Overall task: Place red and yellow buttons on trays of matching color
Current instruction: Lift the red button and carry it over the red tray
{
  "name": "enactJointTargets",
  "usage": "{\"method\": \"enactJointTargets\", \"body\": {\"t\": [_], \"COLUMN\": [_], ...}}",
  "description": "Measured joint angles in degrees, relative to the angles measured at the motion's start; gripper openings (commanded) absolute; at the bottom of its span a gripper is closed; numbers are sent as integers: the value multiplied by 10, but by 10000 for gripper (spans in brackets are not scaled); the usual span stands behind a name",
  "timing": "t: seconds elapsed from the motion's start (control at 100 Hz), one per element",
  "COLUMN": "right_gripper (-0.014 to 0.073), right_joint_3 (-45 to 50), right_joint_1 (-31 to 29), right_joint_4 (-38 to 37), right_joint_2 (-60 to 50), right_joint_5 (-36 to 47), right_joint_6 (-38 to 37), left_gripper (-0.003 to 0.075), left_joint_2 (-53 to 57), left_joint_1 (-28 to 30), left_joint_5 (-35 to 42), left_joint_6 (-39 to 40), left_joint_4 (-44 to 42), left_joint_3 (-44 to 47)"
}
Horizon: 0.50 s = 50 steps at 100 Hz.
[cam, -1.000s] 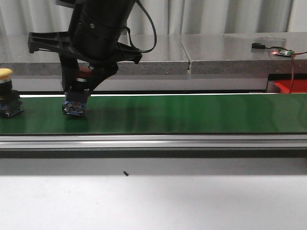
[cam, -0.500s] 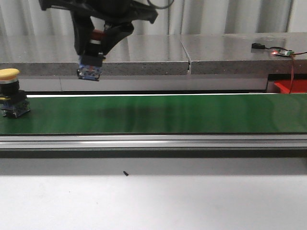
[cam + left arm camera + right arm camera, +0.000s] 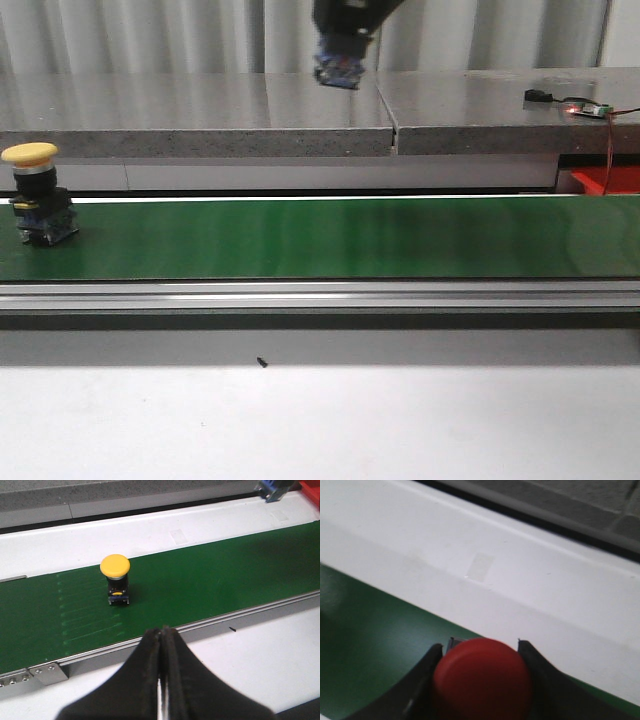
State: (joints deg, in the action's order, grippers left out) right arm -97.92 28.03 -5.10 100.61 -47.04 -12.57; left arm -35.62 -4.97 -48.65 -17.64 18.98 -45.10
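The red button [image 3: 482,677] fills the gap between my right gripper's [image 3: 480,652] fingers, which are shut on it. In the front view that gripper [image 3: 342,38] hangs high at the top centre, with the button's blue base [image 3: 338,68] below it, well above the green belt [image 3: 330,238]. The yellow button [image 3: 35,195] stands upright on the belt's far left. It also shows in the left wrist view, where the yellow button [image 3: 115,577] is ahead of my shut, empty left gripper [image 3: 162,630]. A corner of the red tray [image 3: 605,180] shows at the right edge. No yellow tray is in view.
A grey stone ledge [image 3: 200,120] runs behind the belt, with a small circuit board and wires [image 3: 585,108] at its right end. A silver rail [image 3: 320,295] borders the belt's front. White tabletop [image 3: 320,420] with a small dark speck [image 3: 262,362] lies nearer.
My right gripper has lifted the red button off the belt and carried it up and to the right. The yellow button has moved a little to the right on the belt.
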Motion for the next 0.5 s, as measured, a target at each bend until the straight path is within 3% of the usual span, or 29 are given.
{"method": "enactJointTargets", "body": {"t": [0.5], "right_gripper": [190], "right_joint_3": [42], "right_joint_1": [-258], "right_joint_4": [-14], "right_joint_2": [-57], "right_joint_5": [-30], "right_joint_6": [39], "left_gripper": [-19], "left_joint_2": [0], "left_joint_1": [0], "left_joint_5": [0], "left_joint_6": [0], "left_joint_4": [0], "left_joint_3": [0]}}
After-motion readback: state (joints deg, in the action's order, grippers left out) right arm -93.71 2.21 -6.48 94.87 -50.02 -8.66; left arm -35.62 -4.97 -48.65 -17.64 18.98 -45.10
